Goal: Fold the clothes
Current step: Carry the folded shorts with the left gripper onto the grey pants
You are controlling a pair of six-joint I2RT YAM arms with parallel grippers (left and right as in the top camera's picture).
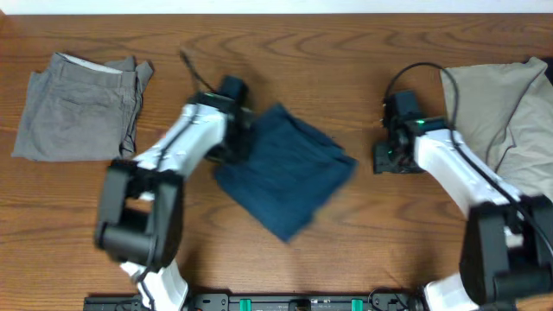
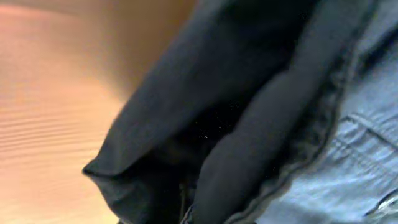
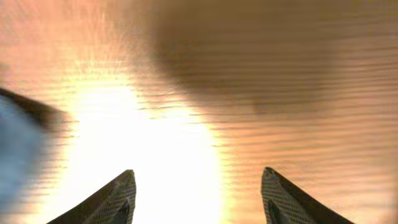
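The dark navy-blue pair (image 1: 289, 177) lies folded over in the middle of the table, its right part blurred. My left gripper (image 1: 235, 130) is at its upper left edge. In the left wrist view dark cloth (image 2: 249, 93) crosses the middle of the frame and hides the fingers; it bunches at the jaws, so the gripper looks shut on it. My right gripper (image 1: 386, 157) is to the right of the navy pair, apart from it. In the right wrist view it (image 3: 196, 174) is open and empty over bare wood, with a blue edge of the navy pair (image 3: 15, 149) at the far left.
A grey pair (image 1: 78, 112) lies folded at the back left. A beige-khaki pair (image 1: 501, 104) lies crumpled at the back right, behind my right arm. A black cable loops over it.
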